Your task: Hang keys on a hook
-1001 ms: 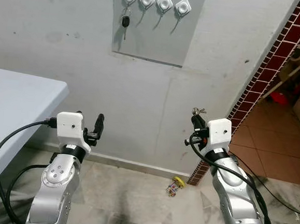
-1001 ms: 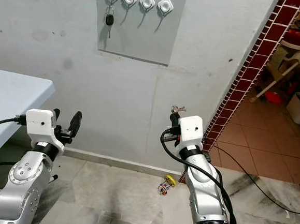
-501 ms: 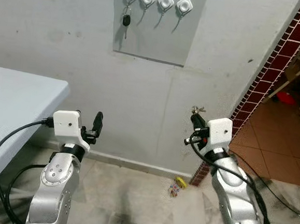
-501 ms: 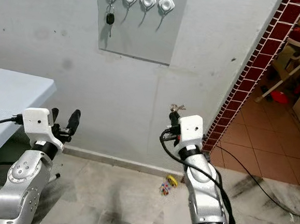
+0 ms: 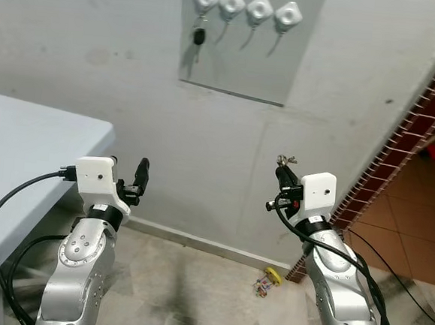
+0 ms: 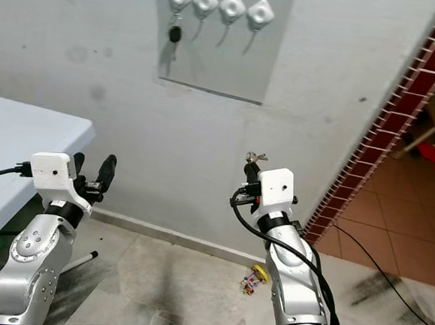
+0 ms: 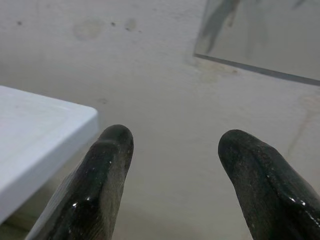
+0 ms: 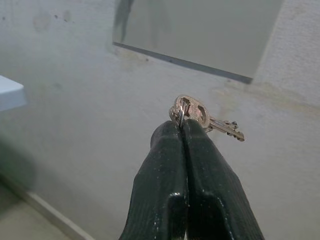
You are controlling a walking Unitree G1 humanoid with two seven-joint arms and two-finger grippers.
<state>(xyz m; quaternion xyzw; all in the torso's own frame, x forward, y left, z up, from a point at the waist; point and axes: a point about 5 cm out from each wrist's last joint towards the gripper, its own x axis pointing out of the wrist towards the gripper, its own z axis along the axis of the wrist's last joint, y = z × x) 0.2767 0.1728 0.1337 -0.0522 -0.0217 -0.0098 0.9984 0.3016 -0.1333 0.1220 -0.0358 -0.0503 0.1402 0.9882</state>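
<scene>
Both arms were silver with round screwed joints, each topped by a white boxy wrist housing (black cables looped from both), ending in glossy black fingers (image 7: 102,185).

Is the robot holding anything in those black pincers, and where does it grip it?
Yes: the right gripper pinches a small key at its ring end, blade sticking out sideways. The left gripper is open and holds nothing.

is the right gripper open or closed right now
Closed: the right gripper's two black fingers press together on a brass key, held below the hooks.
</scene>
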